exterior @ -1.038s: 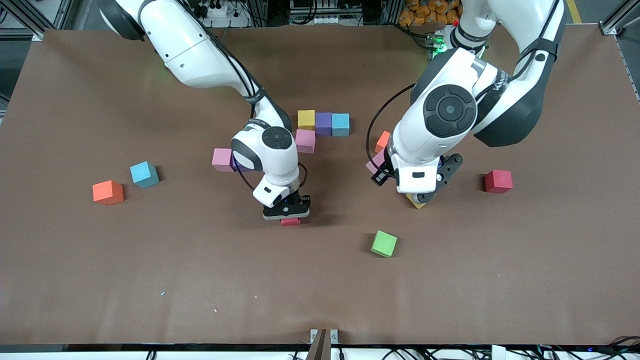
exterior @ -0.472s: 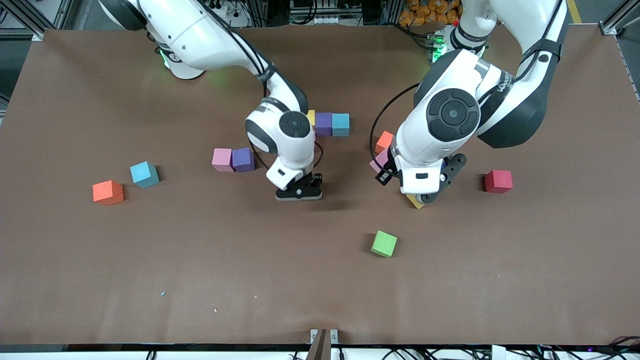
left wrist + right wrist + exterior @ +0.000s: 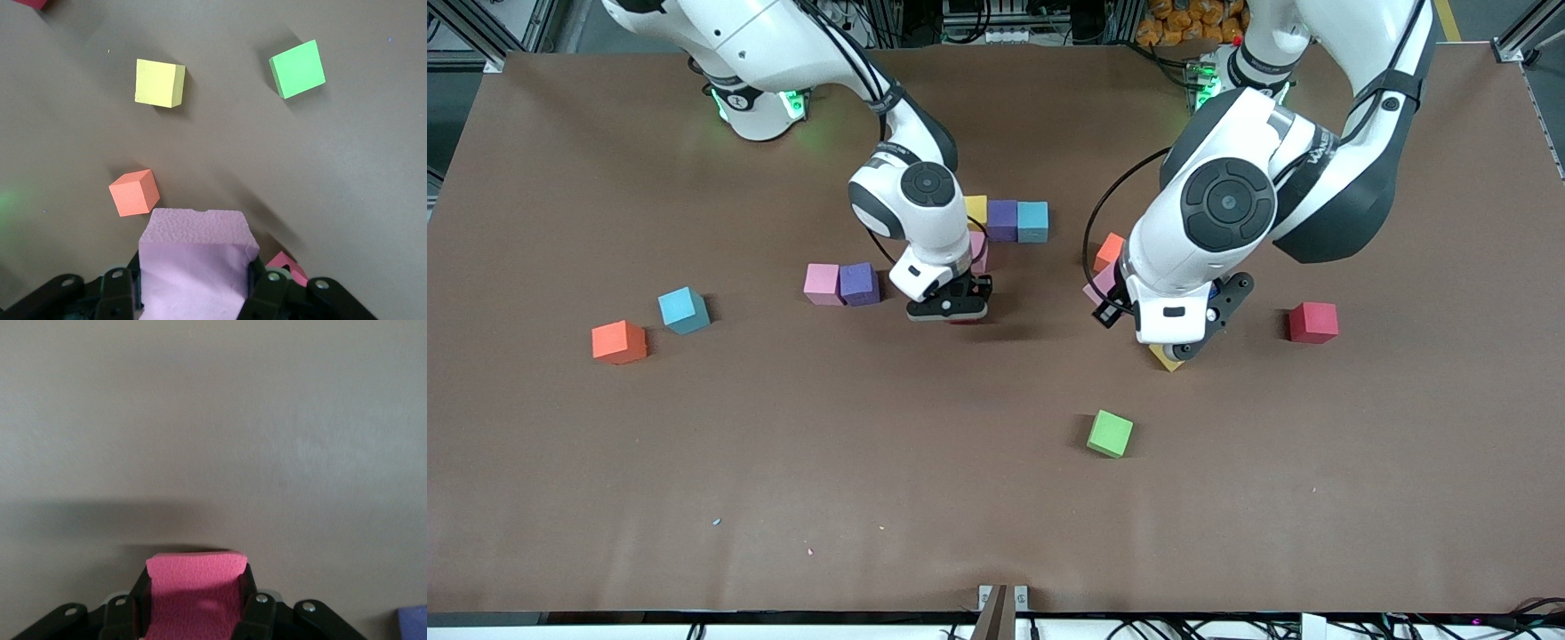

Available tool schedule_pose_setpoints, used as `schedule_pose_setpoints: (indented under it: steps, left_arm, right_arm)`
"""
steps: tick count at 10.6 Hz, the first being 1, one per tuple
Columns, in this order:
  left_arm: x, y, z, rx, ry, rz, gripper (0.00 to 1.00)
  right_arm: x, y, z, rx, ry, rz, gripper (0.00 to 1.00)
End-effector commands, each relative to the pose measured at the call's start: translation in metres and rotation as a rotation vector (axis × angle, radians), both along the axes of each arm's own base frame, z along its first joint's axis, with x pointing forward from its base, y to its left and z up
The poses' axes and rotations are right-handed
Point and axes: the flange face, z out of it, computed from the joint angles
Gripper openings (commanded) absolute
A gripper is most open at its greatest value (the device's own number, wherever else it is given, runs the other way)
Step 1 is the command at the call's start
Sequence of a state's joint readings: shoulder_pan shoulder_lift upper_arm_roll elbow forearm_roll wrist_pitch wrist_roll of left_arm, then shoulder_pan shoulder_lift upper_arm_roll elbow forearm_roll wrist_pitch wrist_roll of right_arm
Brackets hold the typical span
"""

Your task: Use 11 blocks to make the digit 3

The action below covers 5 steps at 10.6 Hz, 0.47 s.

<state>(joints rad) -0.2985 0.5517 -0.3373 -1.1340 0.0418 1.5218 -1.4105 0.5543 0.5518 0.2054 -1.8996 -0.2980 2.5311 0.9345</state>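
Observation:
A row of yellow (image 3: 974,208), purple (image 3: 1002,220) and blue (image 3: 1032,220) blocks lies mid-table, with a pink block (image 3: 979,252) touching the yellow one on the side nearer the camera. A pink (image 3: 823,283) and purple (image 3: 860,283) pair sits beside them toward the right arm's end. My right gripper (image 3: 950,311) hangs low just beside that pink block, shut on a pinkish-red block (image 3: 195,590). My left gripper (image 3: 193,297) is shut on a light pink block (image 3: 193,260) above the table near an orange block (image 3: 1110,251); the left arm waits.
A yellow block (image 3: 1165,358) peeks from under the left hand. A green block (image 3: 1110,433) lies nearer the camera, and a red block (image 3: 1312,322) toward the left arm's end. Blue (image 3: 683,309) and orange (image 3: 618,342) blocks lie toward the right arm's end.
My right gripper has carried the pinkish-red block away from the camera, up to the pink block under the row. The left arm has barely moved.

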Motion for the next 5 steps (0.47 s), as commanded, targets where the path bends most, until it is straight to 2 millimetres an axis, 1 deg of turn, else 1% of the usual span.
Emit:
schedule_pose_setpoints:
  steps: [1, 2, 3, 5]
  left_arm:
    - [-0.009, 0.005, 0.012, 0.002, 0.018, -0.016, 0.0]
    - [-0.013, -0.003, 0.008, 0.007, 0.021, -0.032, 0.0]
    - [-0.016, -0.007, 0.009, 0.008, 0.021, -0.04, 0.0]
    - [-0.017, -0.008, 0.013, 0.002, 0.017, -0.045, 0.0]
  right_arm:
    - [-0.02, -0.007, 0.007, 0.009, 0.001, -0.031, 0.28]
    - [-0.024, -0.008, 0.008, 0.006, 0.003, -0.03, 0.28]
    - [-0.028, -0.005, 0.007, 0.008, 0.006, -0.055, 0.28]
    - [-0.033, 0.0, 0.005, 0.009, 0.007, -0.06, 0.27]
